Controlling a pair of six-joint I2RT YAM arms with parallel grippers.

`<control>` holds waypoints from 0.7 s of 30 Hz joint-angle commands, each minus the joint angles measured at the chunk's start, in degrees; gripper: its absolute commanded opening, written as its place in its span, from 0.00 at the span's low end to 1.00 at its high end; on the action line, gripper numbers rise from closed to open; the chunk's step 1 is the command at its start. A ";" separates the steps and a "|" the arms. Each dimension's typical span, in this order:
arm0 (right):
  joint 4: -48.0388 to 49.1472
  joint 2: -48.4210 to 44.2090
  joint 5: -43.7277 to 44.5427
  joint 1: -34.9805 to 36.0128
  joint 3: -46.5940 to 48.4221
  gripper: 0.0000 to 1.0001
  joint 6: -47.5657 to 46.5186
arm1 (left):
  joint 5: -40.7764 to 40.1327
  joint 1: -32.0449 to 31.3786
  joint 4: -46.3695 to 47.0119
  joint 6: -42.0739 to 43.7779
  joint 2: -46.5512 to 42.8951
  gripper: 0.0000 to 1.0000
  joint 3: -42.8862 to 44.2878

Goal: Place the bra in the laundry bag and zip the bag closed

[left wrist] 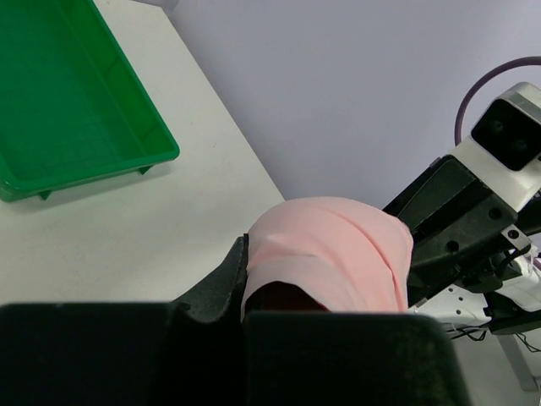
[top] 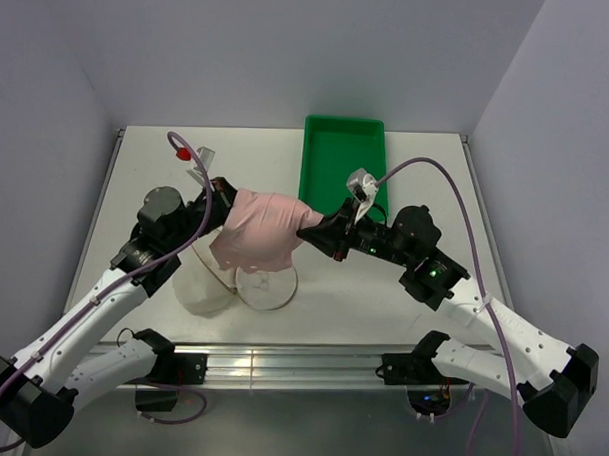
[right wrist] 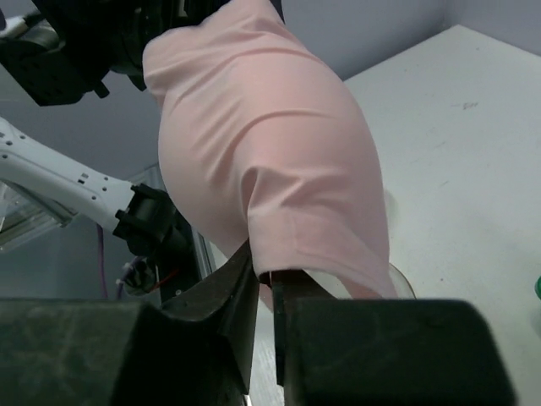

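Bra [top: 259,231]: centre of the top view, off the table [top: 382,296], bunched into a pink mound and strung between both grippers. Covers the upper part of the bag [top: 207,290] directly below.

Left gripper [top: 226,193]: at the left end of the mound, clenched on the bra. In left wrist view, one dark finger [left wrist: 228,275] visible at the fabric's left edge; other finger's tip hidden under the cloth.

Right gripper [top: 306,228]: at the right end, pinching the bra. In right wrist view, jaws nearly closed with only a thin slit between them, fabric hem caught in that slit, rest of the garment bulging up and away toward the upper left of the frame.

Bag: lower centre-left in top view, lying on the table, cream-white, round end facing right. Zipper state not readable.

Tray [top: 344,159]: green, upper centre-right of the top view, behind the right gripper, well apart from the bag.
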 commanded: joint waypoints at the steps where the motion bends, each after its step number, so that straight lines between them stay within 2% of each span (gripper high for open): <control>1: 7.20 -2.21 -2.57 -1.28 -0.84 0.10 2.49 | 1.24 -0.35 1.89 1.47 -2.19 0.00 -0.61; 2: 7.64 -2.56 -2.48 -1.71 -1.02 0.03 2.84 | 1.42 -0.35 1.88 1.56 -2.45 0.00 -0.70; 3: 8.34 -2.83 -2.57 -1.89 -1.19 0.01 3.54 | 1.85 -0.35 1.54 1.82 -2.54 0.00 -0.62; 7: 11.15 -3.27 -4.24 -2.86 -2.07 0.00 5.91 | 2.74 -0.27 0.92 2.53 -3.42 0.01 -0.88; 9: 12.21 -3.27 -5.12 -3.30 -2.25 0.00 6.79 | 3.00 -0.27 0.66 2.88 -3.94 0.04 -0.88; 11: 13.08 -3.36 -6.78 -3.82 -2.60 0.00 7.32 | 3.09 -0.27 -0.66 3.75 -4.30 0.17 -0.53; 13: 15.80 -3.27 -10.37 -5.32 -3.65 0.00 8.64 | 2.92 -0.26 -1.54 4.72 -5.44 0.25 -0.26; 14: 16.86 -3.10 -11.52 -5.93 -4.00 0.00 9.95 | 2.83 -0.35 -2.15 5.07 -5.88 0.23 -0.09; 16: 18.53 -2.22 -13.64 -7.86 -3.92 0.00 11.10 | 3.09 -0.27 -2.07 5.08 -7.28 0.10 -0.17; 18: 18.63 -1.69 -16.01 -8.75 -3.31 0.00 11.81 | 4.40 -0.35 -1.37 4.73 -7.64 0.03 -0.09; 19: 18.28 -1.17 -16.37 -9.01 -2.96 0.00 11.98 | 4.76 -0.27 -1.63 4.64 -7.64 0.00 0.44; 21: 13.65 -0.72 -16.37 -9.10 -1.55 0.00 10.59 | 5.28 -0.26 -1.55 4.46 -7.64 0.00 0.53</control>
